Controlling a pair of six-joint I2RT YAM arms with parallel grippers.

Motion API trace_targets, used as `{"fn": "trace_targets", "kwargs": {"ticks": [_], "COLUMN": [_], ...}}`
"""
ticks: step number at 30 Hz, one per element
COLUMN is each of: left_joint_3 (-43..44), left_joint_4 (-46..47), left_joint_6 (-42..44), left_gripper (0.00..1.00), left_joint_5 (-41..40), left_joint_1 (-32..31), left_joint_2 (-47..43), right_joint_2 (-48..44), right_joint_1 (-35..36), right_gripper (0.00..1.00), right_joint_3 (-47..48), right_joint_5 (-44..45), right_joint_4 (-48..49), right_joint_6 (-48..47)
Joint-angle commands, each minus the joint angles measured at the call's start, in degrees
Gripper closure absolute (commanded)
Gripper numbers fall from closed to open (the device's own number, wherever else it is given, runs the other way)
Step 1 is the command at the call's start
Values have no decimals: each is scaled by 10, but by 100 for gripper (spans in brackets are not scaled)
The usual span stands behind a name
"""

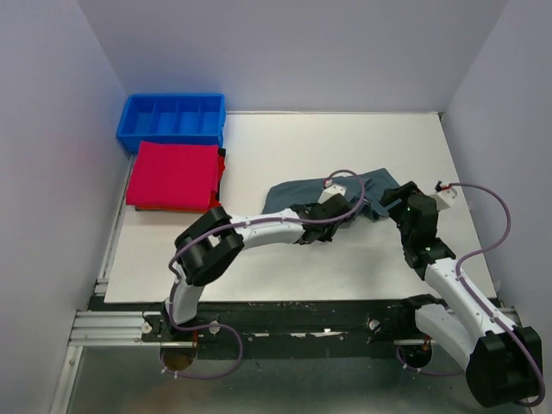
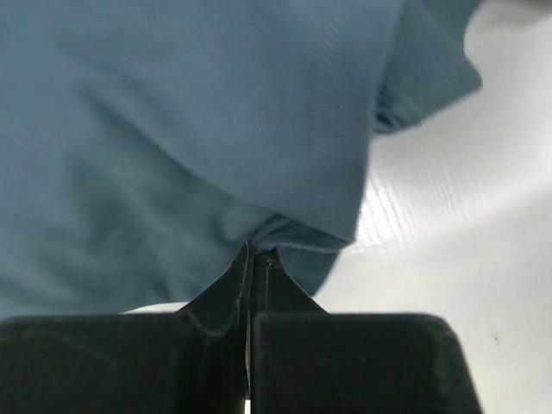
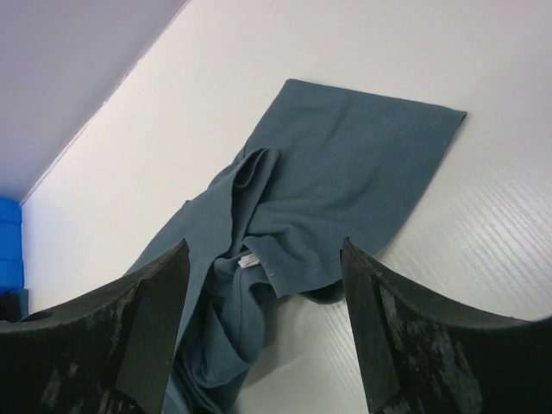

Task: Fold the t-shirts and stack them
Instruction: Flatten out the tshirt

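Observation:
A crumpled blue-grey t-shirt [image 1: 297,193] lies on the white table [image 1: 259,272], right of the middle. My left gripper [image 1: 338,213] is shut on a fold of that shirt's cloth; the left wrist view shows the fabric [image 2: 190,129] pinched at the fingertips [image 2: 269,259]. My right gripper [image 1: 390,207] is open and empty, hovering just right of the shirt; in the right wrist view the shirt [image 3: 336,181] lies spread ahead of the fingers [image 3: 155,310], with its white label [image 3: 250,260] showing. A folded red t-shirt [image 1: 175,175] tops a stack at the left.
A blue compartment bin [image 1: 172,119] stands at the back left behind the red stack. Grey walls enclose the table on three sides. The arms' cables [image 1: 492,216] loop above the right side.

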Motion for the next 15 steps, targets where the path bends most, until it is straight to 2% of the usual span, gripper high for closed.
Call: {"fn": "trace_targets", "kwargs": {"ticks": [1,3,8,10,13,15], "left_joint_3": [36,29,13,7,-5,-18], "left_joint_4": [-66,-67,-71,-71,-71,-67], "left_joint_6": [39,47,67,69,76,78], "left_gripper": [100,100,100,100,100,100], "left_joint_5": [-8,29,55,85,94,85], "left_joint_1": [73,114,193,224,260,273], "left_joint_2": [-127,-168,-244,-261,-279,-293], "right_joint_2": [26,40,59,73,89,109], "right_joint_1": [0,-1,-12,-22,-32,-53], "right_gripper": [22,23,28,31,33,33], "right_joint_3": [-6,3,3,19,44,49], "right_joint_5": [31,38,46,48,48,17], "right_joint_4": [-22,-40,-51,-92,-112,-110], "right_joint_6": [45,59,87,94,97,102]}}
